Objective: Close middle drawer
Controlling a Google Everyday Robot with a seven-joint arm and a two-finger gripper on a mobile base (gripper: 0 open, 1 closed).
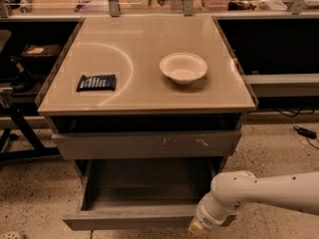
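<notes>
Middle drawer (130, 220) sitting pulled open, gripper (198, 227) hanging at its front's right end, its grip impossible to tell.

table (149, 97) at centre, carrying a packet (96, 82) on its left side and a bowl (183, 67) right of centre, well apart. under the tabletop, an upper drawer front (124, 144); below it, the middle drawer (129, 219), standing out forward past that front. arm (269, 190) entering from the right; gripper (198, 226) at the right end of the middle drawer's front panel, low in the view.
</notes>
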